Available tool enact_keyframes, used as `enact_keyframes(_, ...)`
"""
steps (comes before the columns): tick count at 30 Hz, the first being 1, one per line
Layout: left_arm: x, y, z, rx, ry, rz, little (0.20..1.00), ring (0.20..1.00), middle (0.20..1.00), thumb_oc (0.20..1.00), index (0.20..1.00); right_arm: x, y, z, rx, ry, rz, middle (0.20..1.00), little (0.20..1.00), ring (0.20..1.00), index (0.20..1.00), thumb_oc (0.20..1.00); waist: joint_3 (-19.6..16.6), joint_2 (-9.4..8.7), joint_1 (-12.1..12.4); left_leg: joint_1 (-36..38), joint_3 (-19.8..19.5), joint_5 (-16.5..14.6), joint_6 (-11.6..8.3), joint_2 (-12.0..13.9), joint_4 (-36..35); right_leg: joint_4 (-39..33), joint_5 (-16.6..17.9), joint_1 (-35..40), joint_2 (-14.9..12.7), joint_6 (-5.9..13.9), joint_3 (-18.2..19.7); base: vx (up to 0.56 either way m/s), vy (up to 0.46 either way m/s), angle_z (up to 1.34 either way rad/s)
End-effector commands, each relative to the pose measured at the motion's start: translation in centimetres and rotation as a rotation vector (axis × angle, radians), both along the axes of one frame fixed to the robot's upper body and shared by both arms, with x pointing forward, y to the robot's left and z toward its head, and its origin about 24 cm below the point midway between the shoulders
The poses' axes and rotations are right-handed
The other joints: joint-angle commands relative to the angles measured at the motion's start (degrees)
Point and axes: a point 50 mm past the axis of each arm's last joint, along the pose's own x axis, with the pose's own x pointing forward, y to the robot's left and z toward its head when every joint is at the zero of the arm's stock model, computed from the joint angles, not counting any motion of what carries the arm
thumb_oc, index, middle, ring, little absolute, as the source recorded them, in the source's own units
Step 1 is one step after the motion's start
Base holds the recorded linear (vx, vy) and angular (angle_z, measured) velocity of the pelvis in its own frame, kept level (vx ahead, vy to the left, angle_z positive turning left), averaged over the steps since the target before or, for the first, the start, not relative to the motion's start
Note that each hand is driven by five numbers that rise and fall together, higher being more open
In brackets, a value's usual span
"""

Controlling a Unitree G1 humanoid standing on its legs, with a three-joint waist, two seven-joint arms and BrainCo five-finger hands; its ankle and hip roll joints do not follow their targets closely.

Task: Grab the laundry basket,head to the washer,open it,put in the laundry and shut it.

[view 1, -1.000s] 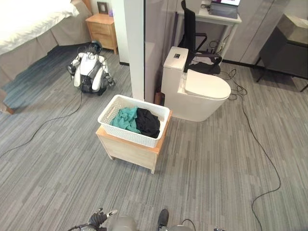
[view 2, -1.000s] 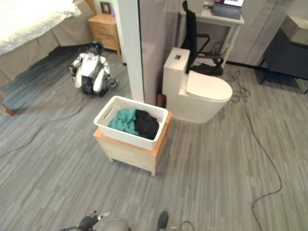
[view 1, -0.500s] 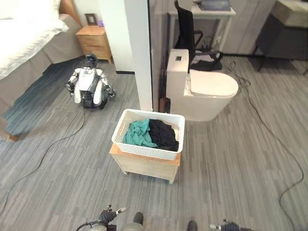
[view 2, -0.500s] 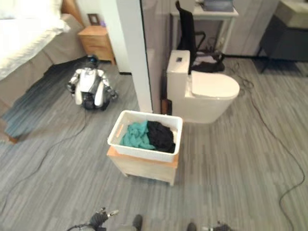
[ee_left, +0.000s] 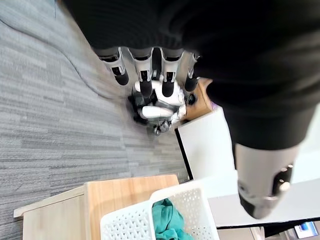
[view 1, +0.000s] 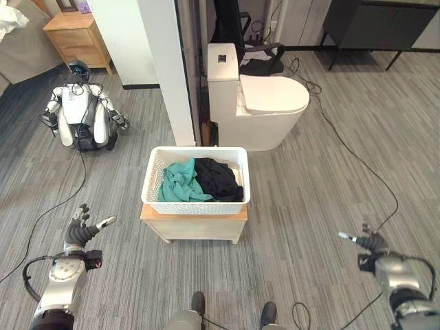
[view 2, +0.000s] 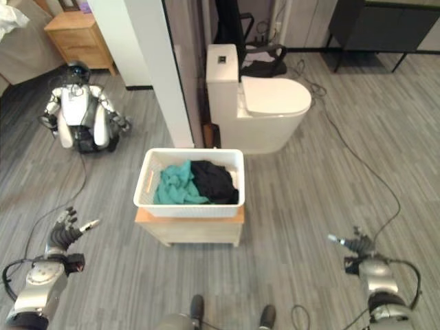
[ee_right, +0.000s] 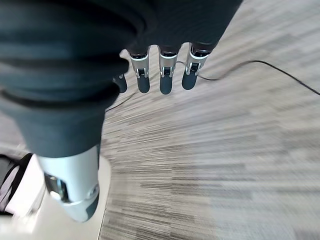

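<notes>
A white lattice laundry basket (view 1: 197, 205) sits on a low wooden stand (view 1: 194, 225) in the middle of the floor. Teal cloth (view 1: 180, 183) and black cloth (view 1: 217, 179) lie inside it. My left hand (view 1: 81, 232) is raised at the lower left, well left of the stand, fingers straight and holding nothing. My right hand (view 1: 369, 243) is raised at the lower right, far from the basket, fingers also straight. The left wrist view looks past the fingers (ee_left: 146, 81) at the stand's corner (ee_left: 95, 200) and the basket (ee_left: 172, 210).
A white toilet (view 1: 265, 101) stands just behind the basket, beside a white pillar (view 1: 165, 69). Another robot (view 1: 78, 117) sits on the floor at the far left. A wooden nightstand (view 1: 74, 31) and a dark cabinet (view 1: 381, 20) are at the back. A black cable (view 1: 357, 158) runs along the right.
The camera has swung and come closer, so the whole scene has shifted. Both hands have risen into view at the lower corners. The basket stays on its stand.
</notes>
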Motion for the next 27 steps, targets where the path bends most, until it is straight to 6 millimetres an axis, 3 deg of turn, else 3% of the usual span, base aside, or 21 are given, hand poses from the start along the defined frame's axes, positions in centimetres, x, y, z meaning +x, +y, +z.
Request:
enact_keyframes(1,3.7,-0.8,2.3,0.040,-0.056,-0.031,1.000,1.000,1.000,1.000,1.000,3.4,0.9,3.2,-0.020,-0.107,0.054,1.000,1.000,1.000,1.000,1.000,0.93,0.27,0.74,-3.22,-6.00,-1.14,0.33,2.08,0.92,0.54,-1.93,-0.09,0.34,0.42,0.87,-0.23,-0.076,0.20)
enact_keyframes(2,7.8,-0.9,7.1,0.095,-0.105,-0.052,1.000,1.000,1.000,1.000,1.000,7.6,3.3,7.2,-0.017,-0.190,0.133,1.000,1.000,1.000,1.000,1.000,3.85,-0.27,0.42,-6.25,-7.32,0.31,-0.13,2.58,1.17,0.54,-1.09,-2.38,0.78,0.18,0.73,-0.27,-0.083,0.17)
enact_keyframes(3,9.1,-0.9,8.9,0.099,-0.129,-0.051,1.000,1.000,1.000,1.000,1.000,8.9,4.0,8.9,-0.016,-0.221,0.154,1.000,1.000,1.000,1.000,1.000,5.06,-0.49,0.27,-7.39,-7.55,0.65,-0.27,2.71,1.48,0.54,-0.72,-3.18,0.88,0.12,0.65,-0.27,-0.083,0.20)
enact_keyframes(4,9.2,-0.9,9.1,0.099,-0.135,-0.053,1.000,1.000,1.000,1.000,1.000,9.0,4.0,9.1,-0.015,-0.226,0.153,1.000,1.000,1.000,1.000,1.000,5.32,-0.54,0.29,-7.59,-7.64,0.63,-0.28,2.70,1.66,0.54,-0.70,-3.25,0.88,0.11,0.57,-0.13,-0.035,0.09)
enact_keyframes(7,11.9,-0.4,13.2,0.103,-0.114,-0.007,1.000,1.000,1.000,1.000,1.000,12.3,6.6,13.6,-0.022,-0.278,0.210,1.000,1.000,1.000,1.000,1.000,8.80,-0.57,0.21,-10.82,-8.36,1.31,-0.77,3.05,3.46,1.62,-0.24,-5.82,1.18,-0.08,0.35,-0.14,-0.021,0.13)
enact_keyframes(10,13.4,-0.6,18.7,0.149,-0.141,0.046,1.000,1.000,1.000,1.000,1.000,14.5,9.6,17.1,-0.014,-0.325,0.252,1.000,1.000,1.000,1.000,1.000,11.35,-1.12,-0.08,-13.53,-8.95,2.29,-1.27,3.26,4.67,2.61,0.28,-8.16,1.38,-0.16,0.18,-0.10,-0.019,0.06)
enact_keyframes(15,13.9,-1.8,26.2,0.212,-0.253,0.082,1.000,1.000,1.000,1.000,1.000,15.8,12.6,20.4,0.071,-0.384,0.276,1.000,1.000,1.000,1.000,1.000,14.30,-2.05,0.52,-17.39,-9.71,3.74,-2.46,3.75,5.30,2.87,1.01,-11.10,1.74,-0.19,-0.67,-0.05,-0.031,0.15)
enact_keyframes(18,13.7,-2.1,28.1,0.220,-0.299,0.082,1.000,1.000,1.000,1.000,1.000,16.2,13.8,22.1,0.059,-0.410,0.307,1.000,1.000,1.000,1.000,1.000,15.34,-2.62,0.82,-19.71,-9.84,4.32,-2.84,3.75,5.72,3.03,1.30,-12.79,1.54,-0.22,-1.13,-0.03,-0.037,0.12)
enact_keyframes(27,14.7,-4.2,28.7,0.228,-0.311,0.013,1.000,1.000,1.000,1.000,1.000,16.5,14.8,23.4,0.039,-0.405,0.304,1.000,1.000,1.000,1.000,1.000,17.11,-2.35,1.44,-22.93,-10.02,4.45,-2.90,3.25,6.98,4.08,1.38,-15.18,1.17,-0.48,-1.83,-0.01,0.005,0.12)
